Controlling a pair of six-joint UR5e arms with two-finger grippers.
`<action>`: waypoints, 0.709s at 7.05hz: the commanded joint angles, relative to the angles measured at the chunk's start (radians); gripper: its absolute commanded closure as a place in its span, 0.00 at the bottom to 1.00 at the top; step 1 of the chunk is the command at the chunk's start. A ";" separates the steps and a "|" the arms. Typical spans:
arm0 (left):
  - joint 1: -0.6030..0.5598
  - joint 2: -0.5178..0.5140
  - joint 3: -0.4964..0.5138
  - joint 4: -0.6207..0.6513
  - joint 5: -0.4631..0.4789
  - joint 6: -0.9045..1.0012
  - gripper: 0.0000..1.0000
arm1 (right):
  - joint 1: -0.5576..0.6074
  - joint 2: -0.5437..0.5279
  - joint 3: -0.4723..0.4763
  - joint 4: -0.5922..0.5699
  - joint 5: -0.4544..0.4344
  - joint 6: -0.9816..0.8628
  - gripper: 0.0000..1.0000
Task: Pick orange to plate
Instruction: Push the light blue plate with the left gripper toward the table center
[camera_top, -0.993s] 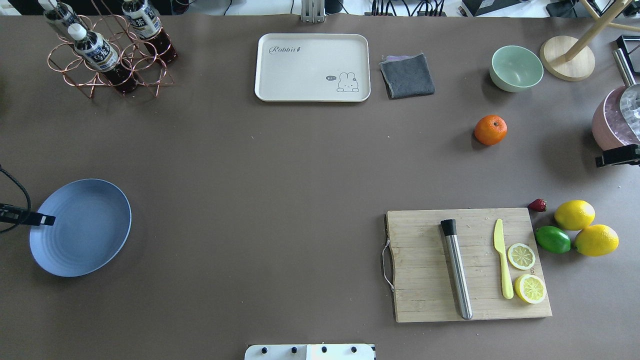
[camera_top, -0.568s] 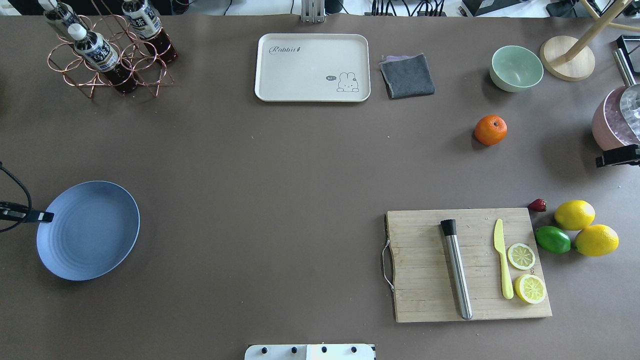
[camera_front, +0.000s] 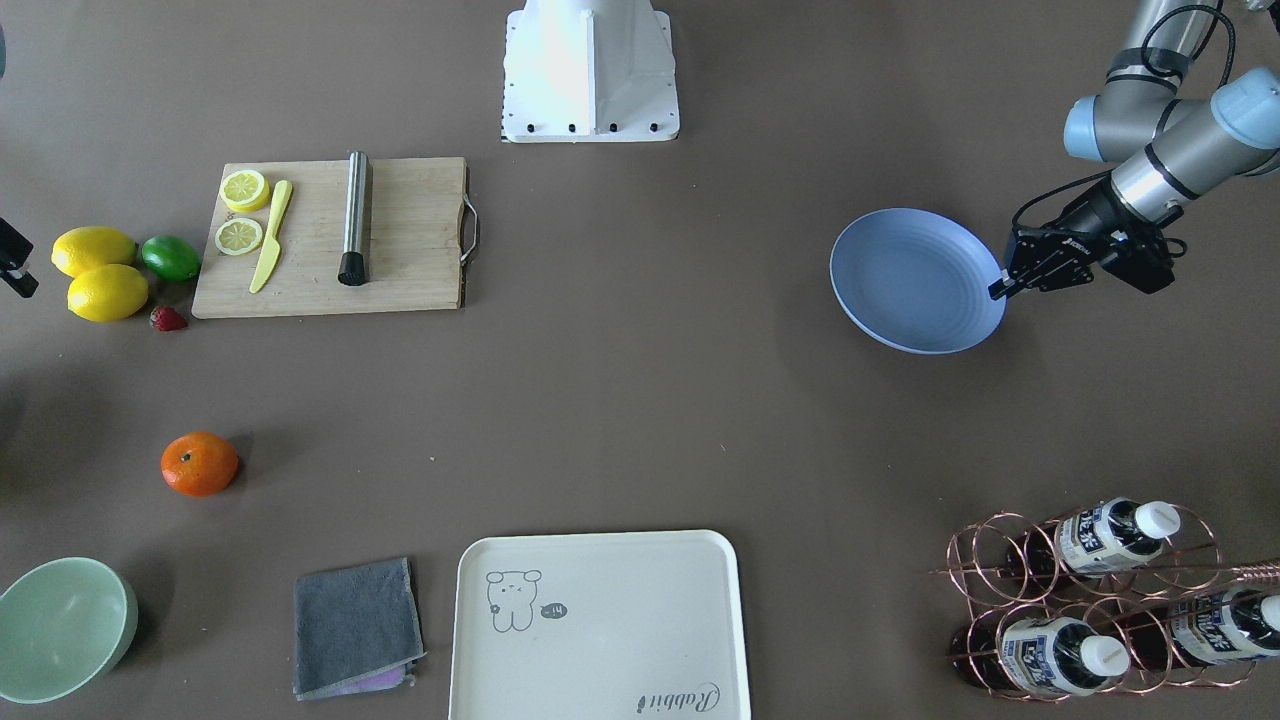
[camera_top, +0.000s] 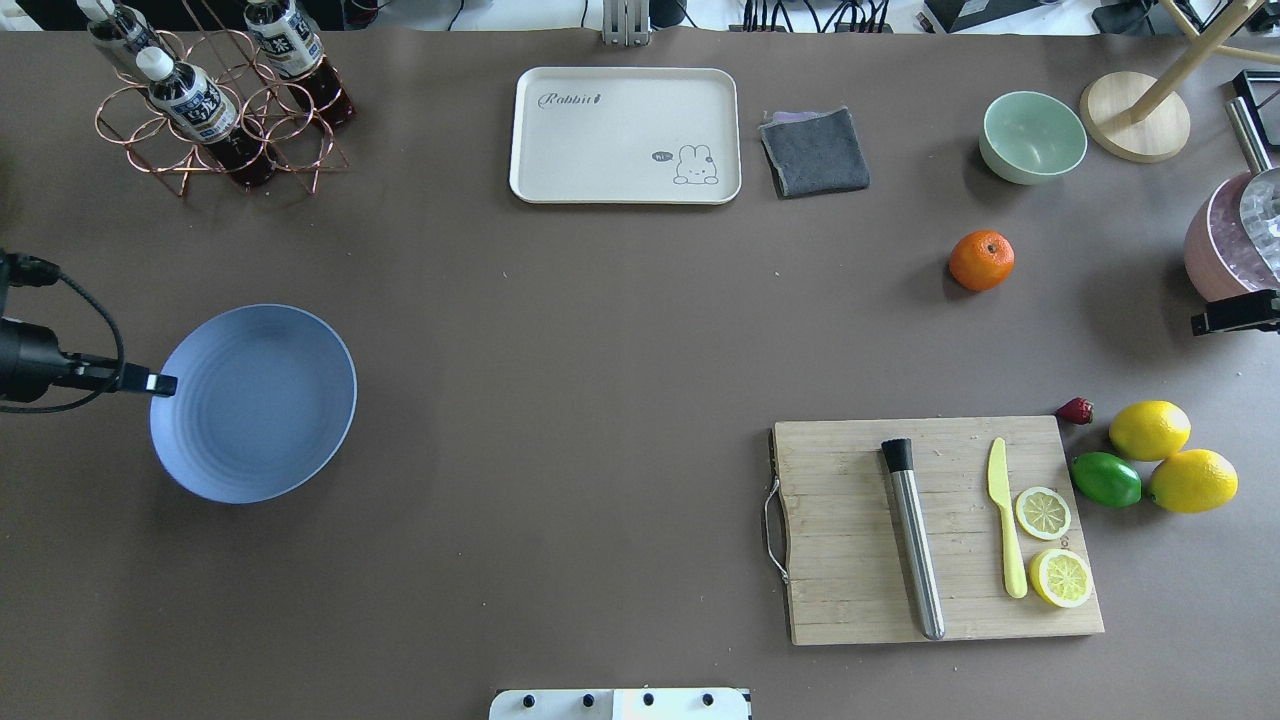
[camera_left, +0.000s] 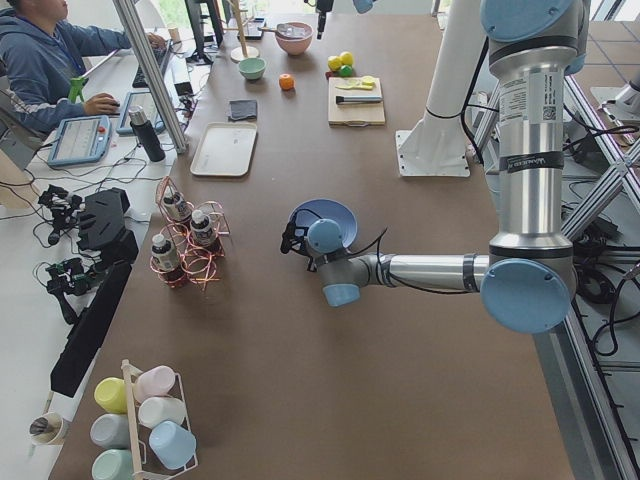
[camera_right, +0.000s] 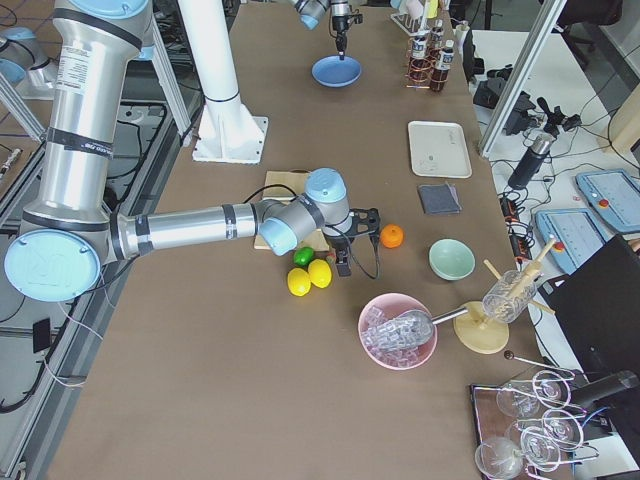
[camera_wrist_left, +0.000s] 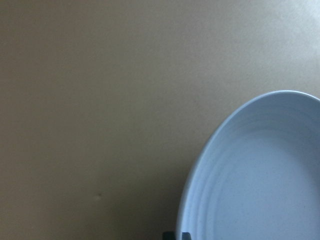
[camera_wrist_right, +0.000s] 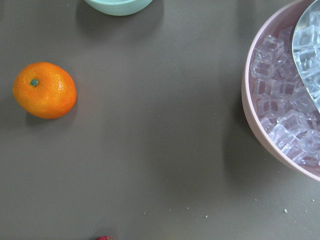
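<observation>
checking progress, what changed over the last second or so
The left tool, clamped on the rim of the plate, carried it toward the table's middle and a little away from the robot. The orange and the right tool stayed put.

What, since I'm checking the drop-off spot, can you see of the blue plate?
The plate is round, shallow and matte blue-lavender, with faint concentric rings. It looks like plastic and is empty. It is on the robot's left side of the brown table. The left hand pinches its outer rim; nothing else touches it from above. The shadow beneath suggests it is tilted or slightly raised, but I cannot tell for sure.
</observation>
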 joint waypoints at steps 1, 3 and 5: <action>0.097 -0.200 0.003 0.078 0.052 -0.176 1.00 | 0.000 0.002 0.000 0.000 0.003 0.000 0.00; 0.195 -0.384 0.000 0.309 0.173 -0.196 1.00 | 0.000 0.005 -0.002 0.000 0.003 0.000 0.00; 0.295 -0.534 -0.002 0.519 0.283 -0.227 1.00 | 0.000 0.005 -0.003 0.000 0.001 0.000 0.00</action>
